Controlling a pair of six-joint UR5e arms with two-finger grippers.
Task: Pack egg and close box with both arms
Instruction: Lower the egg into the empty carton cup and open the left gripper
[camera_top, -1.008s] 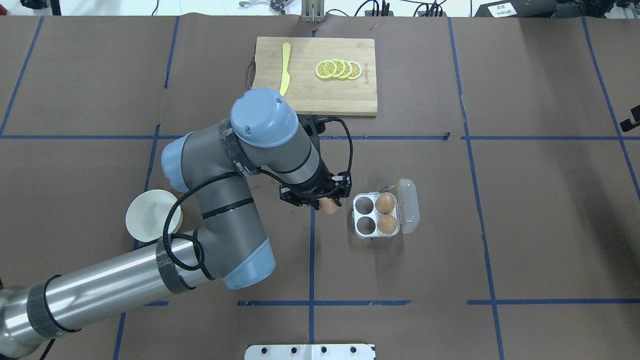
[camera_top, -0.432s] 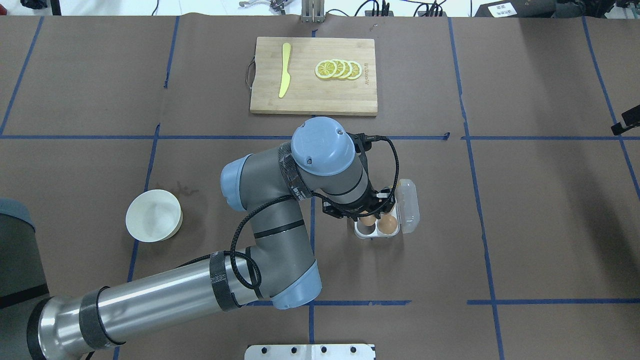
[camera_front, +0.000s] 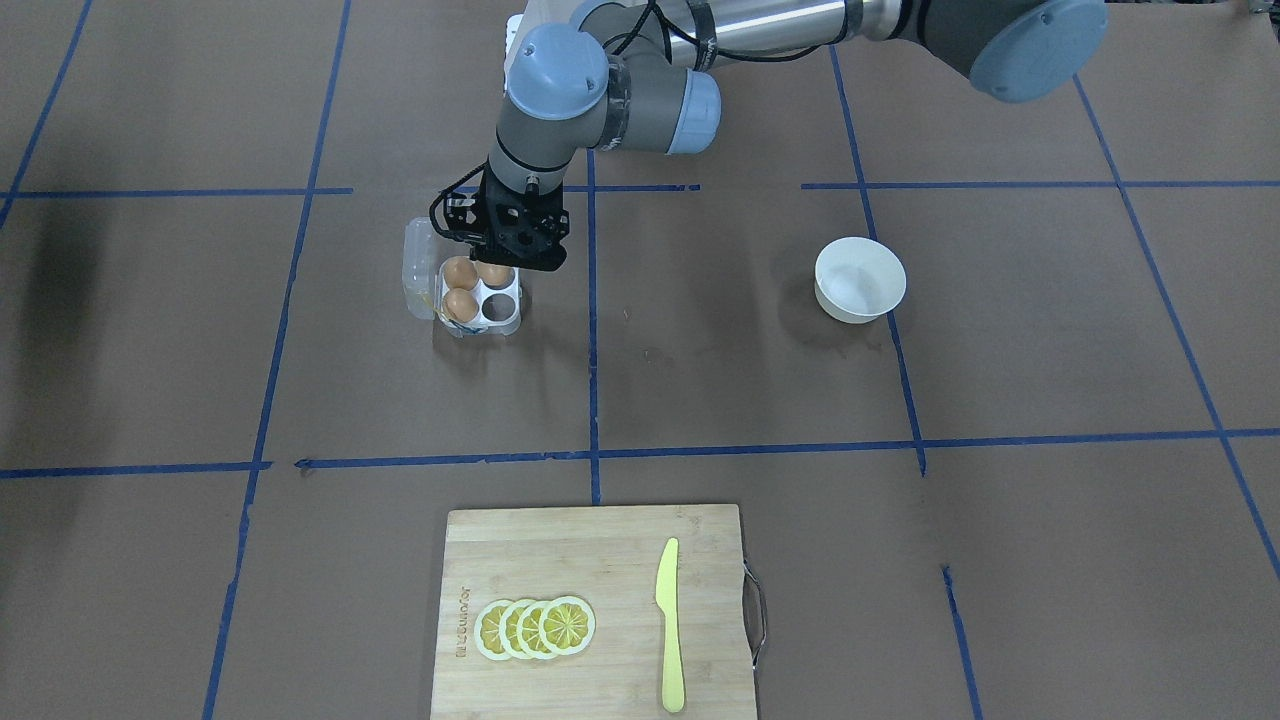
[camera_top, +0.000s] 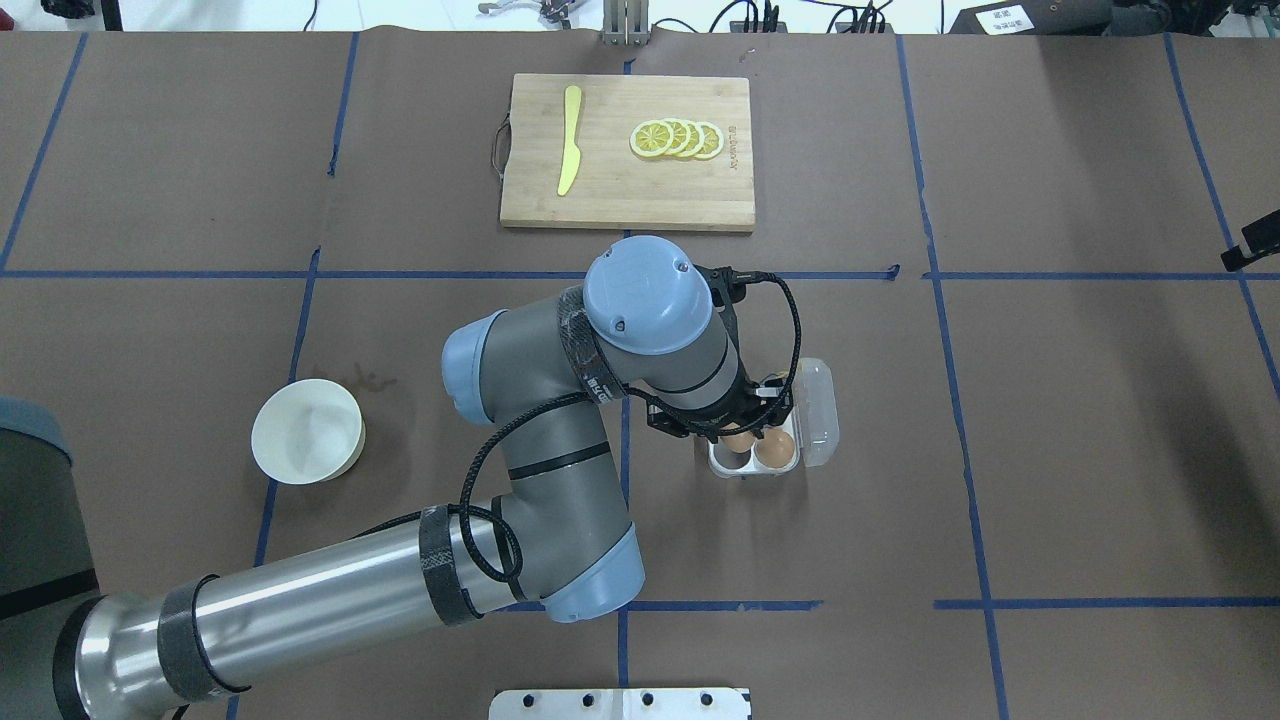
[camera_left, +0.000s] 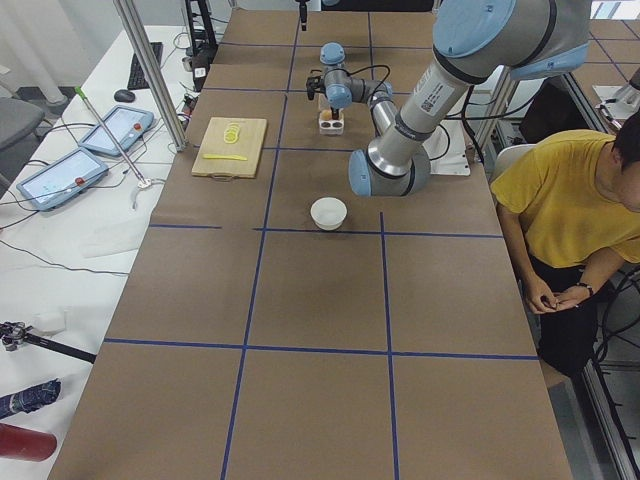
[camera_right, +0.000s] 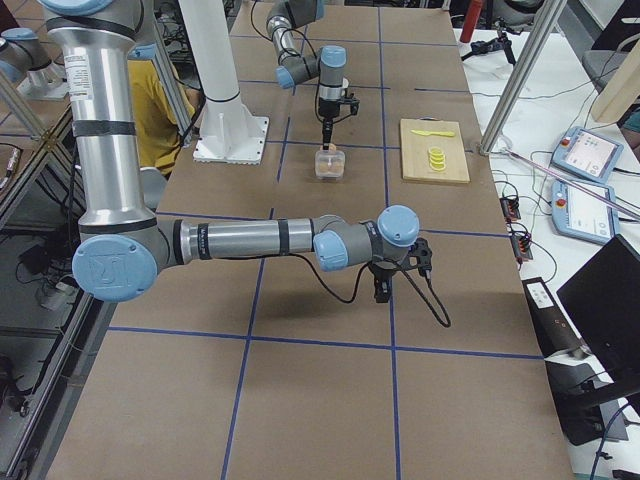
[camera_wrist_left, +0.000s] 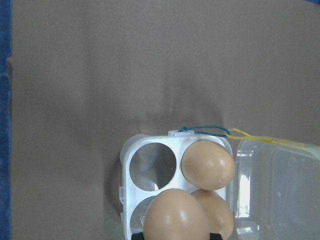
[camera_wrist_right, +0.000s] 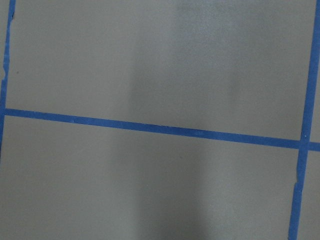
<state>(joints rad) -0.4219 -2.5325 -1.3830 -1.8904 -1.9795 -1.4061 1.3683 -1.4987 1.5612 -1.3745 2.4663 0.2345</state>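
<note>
Three eggs show in the left wrist view. Two fill the box's (camera_wrist_left: 129, 150) cells on the lid side, and the third egg (camera_wrist_left: 176, 215) is pinched in the left gripper (camera_front: 497, 262) over a near cell; contact with it is unclear. Overhead, the left arm (camera_top: 540, 440) hides much of the box, which lies mid-table (camera_top: 1050, 450), well off every edge, with its lid (camera_top: 818, 410) open. The right gripper (camera_right: 380, 292) shows clearly only from the side, toward the table's right end, and its opening cannot be told.

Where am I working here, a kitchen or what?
Likely a robotics lab bench, not a kitchen: brown-papered table gridded with blue tape, teach pendants on the side desk, a seated person at the table's edge.
</note>
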